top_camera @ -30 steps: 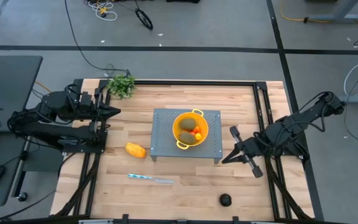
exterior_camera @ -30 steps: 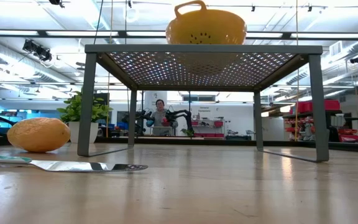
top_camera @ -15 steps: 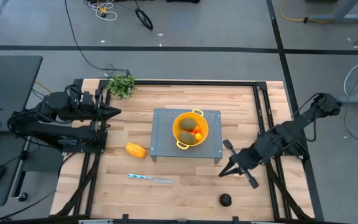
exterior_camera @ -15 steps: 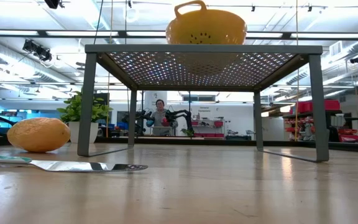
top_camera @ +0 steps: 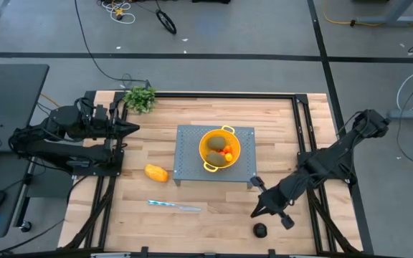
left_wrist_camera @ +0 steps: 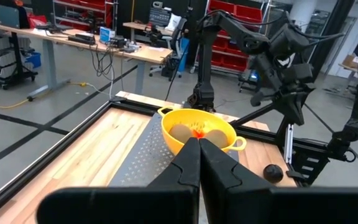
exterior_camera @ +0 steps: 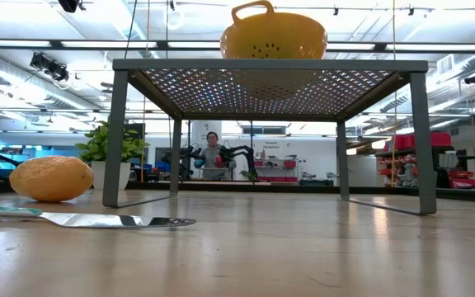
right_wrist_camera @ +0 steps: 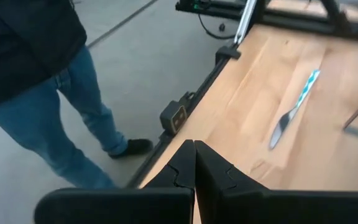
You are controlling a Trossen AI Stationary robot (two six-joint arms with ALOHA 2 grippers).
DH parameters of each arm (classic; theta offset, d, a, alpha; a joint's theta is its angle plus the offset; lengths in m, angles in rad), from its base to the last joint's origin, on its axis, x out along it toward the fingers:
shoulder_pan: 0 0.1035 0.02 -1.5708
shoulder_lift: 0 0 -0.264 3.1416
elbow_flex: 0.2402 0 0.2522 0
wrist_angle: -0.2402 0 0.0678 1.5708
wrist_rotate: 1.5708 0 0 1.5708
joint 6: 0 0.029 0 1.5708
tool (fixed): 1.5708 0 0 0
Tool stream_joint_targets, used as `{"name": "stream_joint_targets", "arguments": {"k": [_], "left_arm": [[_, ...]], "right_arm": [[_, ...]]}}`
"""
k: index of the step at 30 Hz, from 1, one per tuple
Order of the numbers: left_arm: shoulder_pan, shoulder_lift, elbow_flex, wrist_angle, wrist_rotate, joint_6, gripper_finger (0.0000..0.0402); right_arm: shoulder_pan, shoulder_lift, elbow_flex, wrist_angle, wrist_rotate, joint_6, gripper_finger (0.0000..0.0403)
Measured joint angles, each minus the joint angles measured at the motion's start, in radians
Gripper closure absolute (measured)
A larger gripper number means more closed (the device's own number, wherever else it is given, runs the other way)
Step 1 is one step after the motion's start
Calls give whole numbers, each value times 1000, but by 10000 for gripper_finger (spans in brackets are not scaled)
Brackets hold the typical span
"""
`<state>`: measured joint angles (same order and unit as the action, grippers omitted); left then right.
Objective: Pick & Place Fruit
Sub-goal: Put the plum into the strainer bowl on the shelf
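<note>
hovering right gripper (top_camera: 255, 211) near black fruit (top_camera: 260, 230) | both jaws clenched empty

Pale wood-plank table (top_camera: 206, 208), perforated grey metal stand (top_camera: 188, 158), glossy yellow colander (top_camera: 208, 145).

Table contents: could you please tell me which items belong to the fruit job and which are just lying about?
Job: brownish-green ovals and orange-red balls in the colander; yellow-orange fruit; blackish fruit.
Lying about: knife; leafy bunch.
</note>
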<state>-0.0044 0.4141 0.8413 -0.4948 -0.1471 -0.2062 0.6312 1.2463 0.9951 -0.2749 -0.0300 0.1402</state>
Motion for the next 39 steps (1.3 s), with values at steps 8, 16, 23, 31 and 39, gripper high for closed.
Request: {"name": "stream_joint_targets", "arguments": {"k": [8,16,23,31,39], "left_arm": [[0,0,0,-7,0,0,400],[0,0,0,-9,6,0,399],[0,0,0,-9,6,3,399],[0,0,0,-9,5,0,399],[0,0,0,-10,-1,0,399]], "right_arm": [[0,28,0,-37,-29,80,401],[0,37,0,-84,-58,80,379],[0,37,0,-136,-79,80,314],[0,36,0,-148,-77,46,191],[0,37,0,-196,-79,37,103]]}}
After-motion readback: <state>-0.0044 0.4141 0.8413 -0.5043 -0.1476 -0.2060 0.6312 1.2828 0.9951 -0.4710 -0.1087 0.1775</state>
